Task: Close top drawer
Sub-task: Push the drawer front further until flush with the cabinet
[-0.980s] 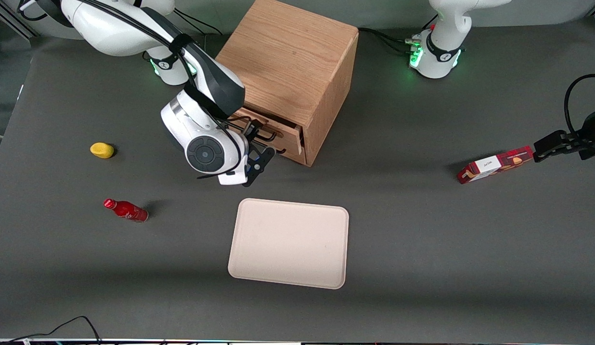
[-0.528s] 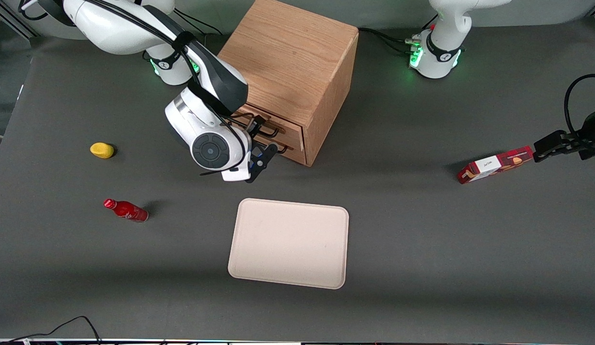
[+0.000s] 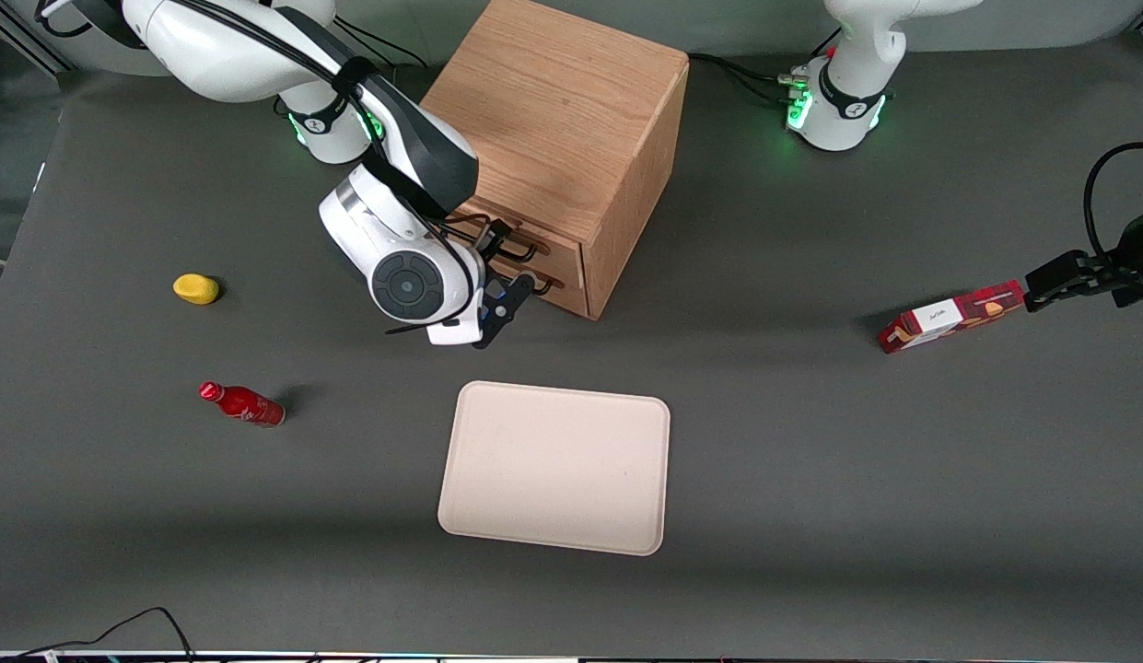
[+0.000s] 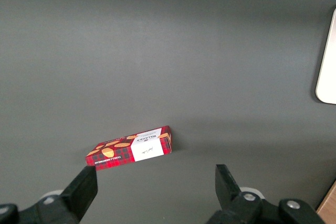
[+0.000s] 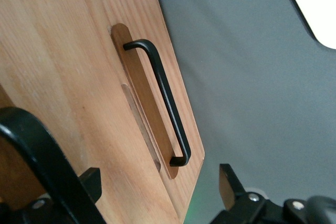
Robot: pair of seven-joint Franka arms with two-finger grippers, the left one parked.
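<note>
A dark grey worktop (image 3: pixel 810 442) carried the wooden cabinet (image 3: pixel 562 120), a beige tray (image 3: pixel 557 468), a red bottle (image 3: pixel 242 403) and a yellow object (image 3: pixel 196 288). The gripper (image 3: pixel 497 308) hung before the top drawer (image 3: pixel 543 249), which sat nearly flush, fingers (image 5: pixel 231 184) spread wide, holding nothing

Pretty clearly a robotics lab setup: two white arms bolted onto a dark grey table (image 3: pixel 810 442) with green status lights glowing at their bases (image 3: pixel 797 112) and cables trailing off near the wooden cabinet (image 3: pixel 557 138). Aluminium framing, I think, shows past the table's corner at the working arm's end.
</note>
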